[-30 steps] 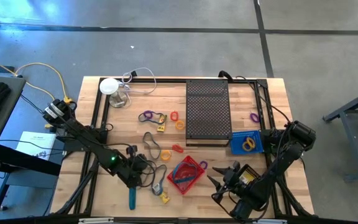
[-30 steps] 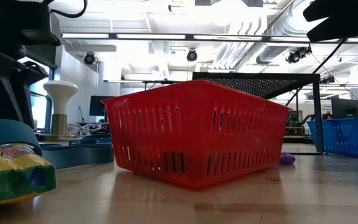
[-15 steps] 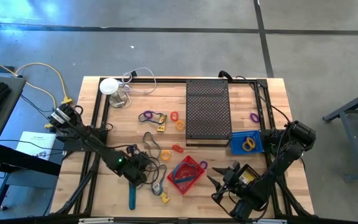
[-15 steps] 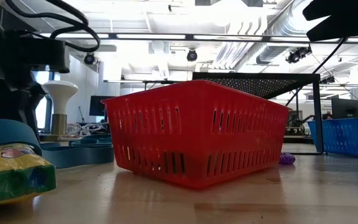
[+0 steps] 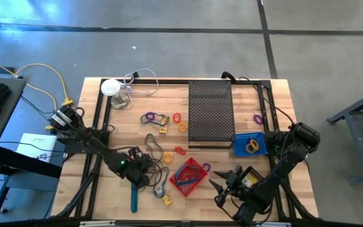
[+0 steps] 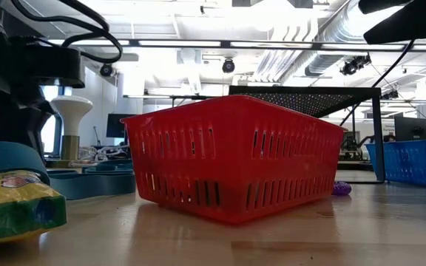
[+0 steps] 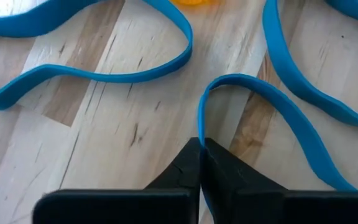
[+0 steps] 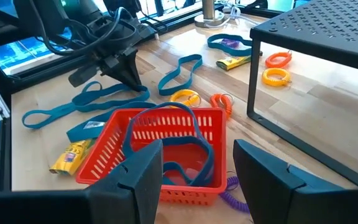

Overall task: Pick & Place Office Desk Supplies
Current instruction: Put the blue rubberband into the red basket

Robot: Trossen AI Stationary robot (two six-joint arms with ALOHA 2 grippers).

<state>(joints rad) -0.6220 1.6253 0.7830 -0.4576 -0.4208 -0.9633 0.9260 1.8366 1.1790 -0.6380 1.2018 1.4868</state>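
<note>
Fingers (image 7: 185,168) of left gripper (image 7: 201,163) pinched shut on blue band (image 7: 253,106) lying on table beside red basket (image 5: 189,176). Right gripper (image 8: 197,163) waits open near basket. Step: grasp. Next: lift, carry band over basket.

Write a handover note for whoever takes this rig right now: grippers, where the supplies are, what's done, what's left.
Left gripper: shut, pinching a blue elastic loop flat on the table.
Right gripper: open, empty, hovering by the red basket.
Done: blue band draped in the red basket; yellow ring in the blue basket.
Left: loose loops, coil rings and yellow packets on the table.
</note>
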